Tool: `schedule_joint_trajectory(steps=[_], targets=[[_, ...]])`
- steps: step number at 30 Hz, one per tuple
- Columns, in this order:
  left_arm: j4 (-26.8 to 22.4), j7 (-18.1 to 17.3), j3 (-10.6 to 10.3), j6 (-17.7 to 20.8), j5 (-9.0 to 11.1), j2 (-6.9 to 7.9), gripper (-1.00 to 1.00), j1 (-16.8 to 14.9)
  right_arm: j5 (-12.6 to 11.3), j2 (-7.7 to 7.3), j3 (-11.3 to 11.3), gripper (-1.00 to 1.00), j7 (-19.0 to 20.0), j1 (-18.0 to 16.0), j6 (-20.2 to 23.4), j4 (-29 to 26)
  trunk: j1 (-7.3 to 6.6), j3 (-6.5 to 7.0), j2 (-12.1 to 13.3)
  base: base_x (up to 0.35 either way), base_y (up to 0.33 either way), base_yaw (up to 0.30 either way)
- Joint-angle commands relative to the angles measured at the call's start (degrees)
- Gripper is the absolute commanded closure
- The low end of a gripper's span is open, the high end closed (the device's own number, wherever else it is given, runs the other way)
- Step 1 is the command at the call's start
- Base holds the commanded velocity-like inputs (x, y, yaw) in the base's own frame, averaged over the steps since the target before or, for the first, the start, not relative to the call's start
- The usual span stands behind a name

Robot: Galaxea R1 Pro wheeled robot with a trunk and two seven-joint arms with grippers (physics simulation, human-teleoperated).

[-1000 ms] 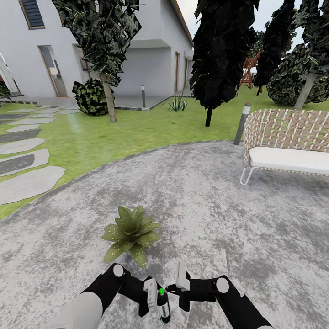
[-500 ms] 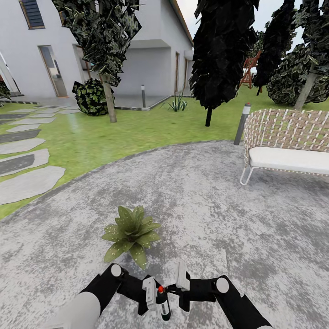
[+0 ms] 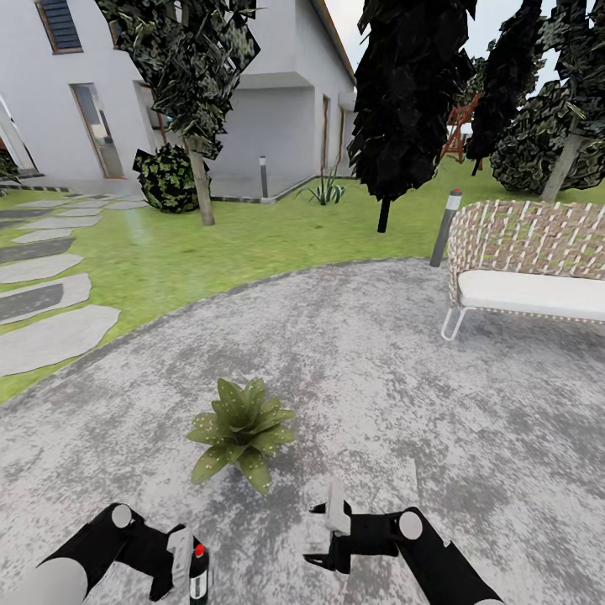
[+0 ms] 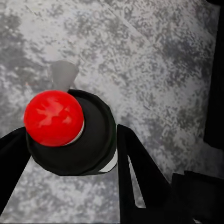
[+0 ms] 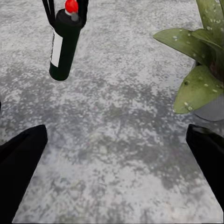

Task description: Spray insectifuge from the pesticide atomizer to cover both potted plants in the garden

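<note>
Left end effector [image 3: 192, 565] carried atomizer [image 3: 198, 574] leftward, widening gap.

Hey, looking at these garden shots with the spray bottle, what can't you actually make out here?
- Pesticide atomizer: its base is cut off by the head view's bottom edge; its label is too small to read.
- Potted plant: the pot is hidden under its own leaves in the head view; the right wrist view's edge cuts the plant off.
- Left gripper: its far finger sits behind the atomizer.
</note>
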Motion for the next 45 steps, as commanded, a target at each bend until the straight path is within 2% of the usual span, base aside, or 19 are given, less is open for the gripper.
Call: schedule_joint_trajectory(steps=[1,2,4,6,7,9,10,11,13,14,15,16,18,19,22,24,28,34,45], targets=[[-0.21,-0.19,0.79,-0.18,-0.18,0.45,1.0,0.11,0.46,-0.01,-0.08,-1.0,-0.14,-0.02,-0.32,0.03,-0.01,-0.05,-0.02,0.0,0.0,0.0],[-0.46,0.1,1.38,-0.01,0.13,0.91,1.0,0.23,0.45,-0.09,-0.13,-1.0,-0.74,-0.02,-0.33,0.15,-0.01,-0.05,-0.02,0.0,0.0,0.0],[-0.59,3.06,3.56,0.21,0.8,1.21,1.0,0.31,0.45,-0.38,-0.22,-1.0,-3.44,0.03,-0.4,1.06,-0.01,-0.05,-0.02,0.0,0.0,0.0],[-0.1,9.77,7.97,0.38,1.99,1.18,1.0,0.35,0.34,-1.28,-0.39,-1.0,-10.18,0.06,-0.49,5.18,-0.01,-0.05,-0.02,0.0,0.0,0.0],[0.13,14.38,11.05,0.5,2.67,1.0,1.0,0.42,0.17,-1.74,-0.48,-1.0,-16.81,0.06,-0.51,9.02,-0.01,-0.05,-0.02,0.0,0.0,0.0],[1.07,20.62,14.87,0.62,3.37,0.77,1.0,0.67,-0.03,-2.37,-0.55,-1.0,-28.04,0.07,-0.54,15.47,-0.01,-0.05,-0.02,0.0,0.0,0.0],[2.67,25.83,17.86,0.6,4.24,0.65,1.0,0.97,-0.14,-2.67,-0.57,-1.0,-38.17,0.08,-0.82,21.51,-0.01,-0.05,-0.02,0.0,0.0,0.0],[4.03,29.54,19.95,0.43,5.15,0.64,1.0,1.16,-0.2,-2.77,-0.58,-1.0,-45.27,0.11,-1.35,25.72,-0.01,-0.05,-0.02,0.0,0.0,0.0],[8.09,40.85,25.94,-0.27,9.26,0.62,1.0,2.47,-0.36,-2.95,-0.56,-1.0,-64.18,0.21,-6.44,36.63,-0.01,-0.05,-0.02,0.0,0.0,0.0],[8.88,43.96,27.51,-0.81,10.86,0.59,1.0,3.1,-0.47,-3.0,-0.57,-1.0,-68.41,0.28,-8.94,38.5,-0.01,-0.05,-0.02,0.0,0.0,0.0],[9.6,47.77,29.33,-2.53,13.52,0.56,1.0,4.16,-1.42,-3.06,-0.58,-1.0,-72.52,0.57,-12.72,39.99,-0.01,-0.05,-0.02,0.0,0.0,0.0],[9.9,49.64,30.12,-3.93,15.26,0.53,1.0,4.86,-2.74,-3.09,-0.58,-1.0,-74.1,1.13,-14.7,40.55,-0.01,-0.05,-0.02,0.0,0.0,0.0],[10.26,53.02,31.07,-7.17,19.9,0.47,1.0,6.73,-10.19,-3.07,-0.59,-1.0,-75.98,2.54,-17.89,41.22,-0.01,-0.05,-0.02,0.0,0.0,0.0],[10.35,54.62,31.29,-8.25,22.82,0.45,1.0,7.78,-17.05,-3.06,-0.59,-1.0,-76.41,2.92,-18.76,41.38,-0.01,-0.05,-0.02,0.0,0.0,0.0],[10.69,56.51,31.41,-9.15,27.66,0.44,1.0,9.61,-32.15,-3.0,-0.37,-1.0,-76.5,3.24,-19.55,41.5,-0.01,-0.05,-0.02,0.0,0.0,0.0],[11.58,56.87,31.26,-9.41,28.64,0.42,1.0,11.1,-36.18,-2.95,-0.26,-1.0,-76.48,3.29,-19.7,41.53,-0.01,-0.05,-0.02,0.0,0.0,0.0],[12.91,57.1,31.3,-9.4,29.4,-0.18,1.0,11.85,-37.86,-2.73,-0.16,-1.0,-76.46,3.32,-19.71,41.6,-0.01,-0.05,-0.02,0.0,0.0,0.0],[13.16,57.15,31.47,-9.45,29.52,-0.29,1.0,12.03,-38.05,-2.93,-0.18,-1.0,-76.46,3.32,-19.53,41.64,-0.01,-0.05,-0.02,0.0,0.0,0.0],[13.12,57.15,31.52,-9.46,29.35,-0.05,1.0,12.11,-38.14,-2.35,-0.15,-1.0,-76.54,3.4,-19.44,41.81,-0.01,-0.05,-0.02,0.0,0.0,0.0]])
